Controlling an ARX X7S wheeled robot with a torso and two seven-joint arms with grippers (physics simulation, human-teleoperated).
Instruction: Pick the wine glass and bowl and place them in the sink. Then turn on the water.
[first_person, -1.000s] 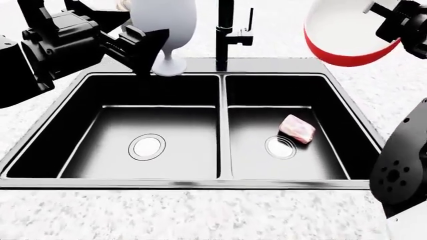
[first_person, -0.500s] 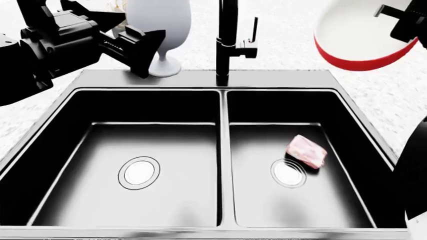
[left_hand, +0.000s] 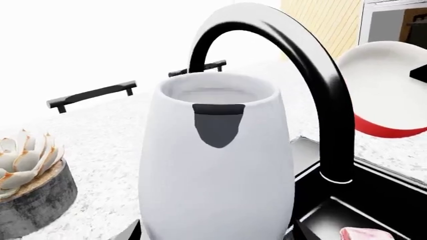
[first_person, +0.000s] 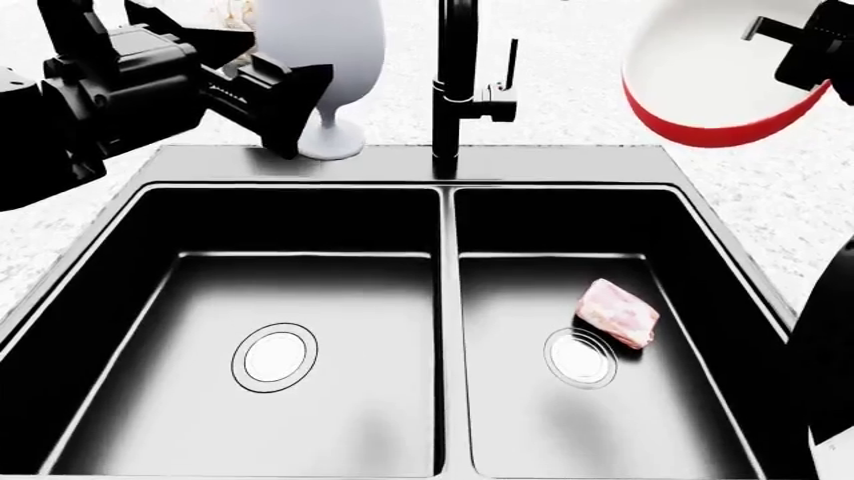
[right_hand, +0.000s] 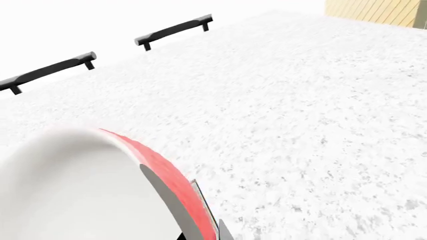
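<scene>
My left gripper (first_person: 287, 95) is shut on the pale grey-white wine glass (first_person: 324, 70) and holds it upright above the counter behind the sink's left basin; the glass fills the left wrist view (left_hand: 217, 160). My right gripper (first_person: 787, 45) is shut on the rim of the red-and-white bowl (first_person: 707, 75), held tilted in the air behind and right of the right basin; its rim shows in the right wrist view (right_hand: 167, 185). The black double-basin sink (first_person: 447, 300) lies below. The black faucet (first_person: 457, 80) stands behind the divider, its side lever (first_person: 509, 60) upright.
A small pink lump (first_person: 618, 312) lies in the right basin beside the drain (first_person: 579, 357). A potted succulent (left_hand: 27, 185) stands on the granite counter (right_hand: 300, 100) near the wine glass. Black cabinet handles (left_hand: 93, 95) are behind.
The head view has shifted closer over the sink, so the basins appear lower and larger. Both grippers keep hold of the glass and the bowl at about the same places.
</scene>
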